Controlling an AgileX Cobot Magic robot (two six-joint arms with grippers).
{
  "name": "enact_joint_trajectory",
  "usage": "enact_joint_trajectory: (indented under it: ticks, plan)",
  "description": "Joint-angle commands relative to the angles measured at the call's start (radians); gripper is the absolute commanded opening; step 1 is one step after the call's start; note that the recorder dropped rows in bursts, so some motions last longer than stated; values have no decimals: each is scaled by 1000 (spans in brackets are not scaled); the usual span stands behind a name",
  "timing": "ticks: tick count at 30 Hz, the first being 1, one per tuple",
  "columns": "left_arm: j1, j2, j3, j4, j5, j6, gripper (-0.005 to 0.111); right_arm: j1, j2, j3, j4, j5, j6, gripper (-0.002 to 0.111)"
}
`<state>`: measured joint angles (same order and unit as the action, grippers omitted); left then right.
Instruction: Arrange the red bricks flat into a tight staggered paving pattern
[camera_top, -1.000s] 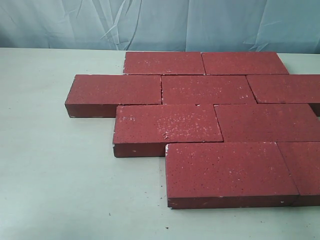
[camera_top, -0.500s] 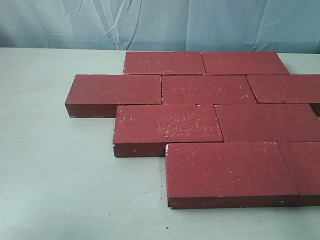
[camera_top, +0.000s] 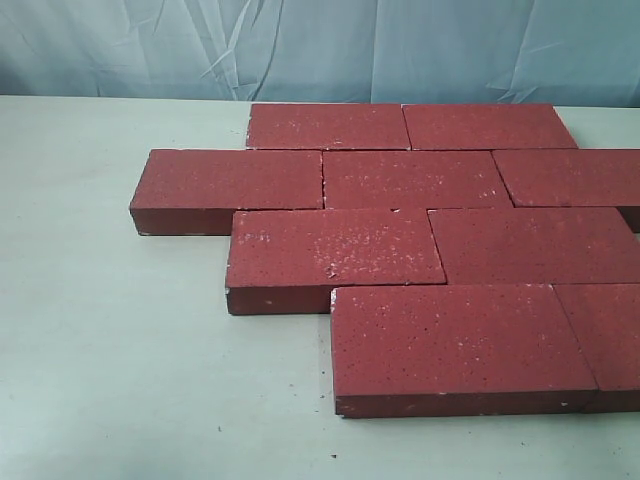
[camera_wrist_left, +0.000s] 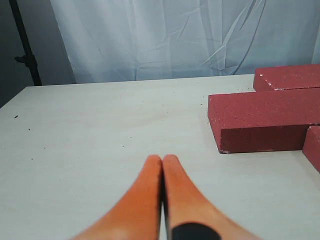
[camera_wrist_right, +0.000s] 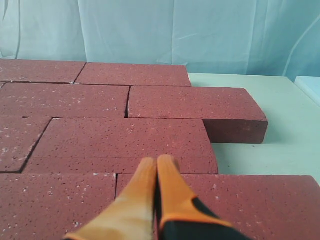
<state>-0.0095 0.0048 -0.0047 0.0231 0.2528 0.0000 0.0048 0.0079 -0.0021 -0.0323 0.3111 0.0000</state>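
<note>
Left gripper hangs well above bare table, left of the paving. Fingers are pinched together w/ nothing in them, prob just parked out of the way imo. Red bricks sit mid-to-right on the table, all flat in four rows. Each row is shifted sideways vs the next so the joints don't line up, and the edges touch. Looks basically done tbh. Right gripper hovers over the bricks' right side, tips together too, empty. Closed tips suit nudging, since the bricks look too wide to clamp.
</note>
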Motion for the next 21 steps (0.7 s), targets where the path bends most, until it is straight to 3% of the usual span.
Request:
enact_joint_trajectory:
  ticks: [1,21]
  plan:
    - [7,-5,5,-3,-13,0,0,-5,-8,2,1,-8,0,-1]
    - [7,-5,5,-3,-13,0,0,-5,-8,2,15,-8,0,-1]
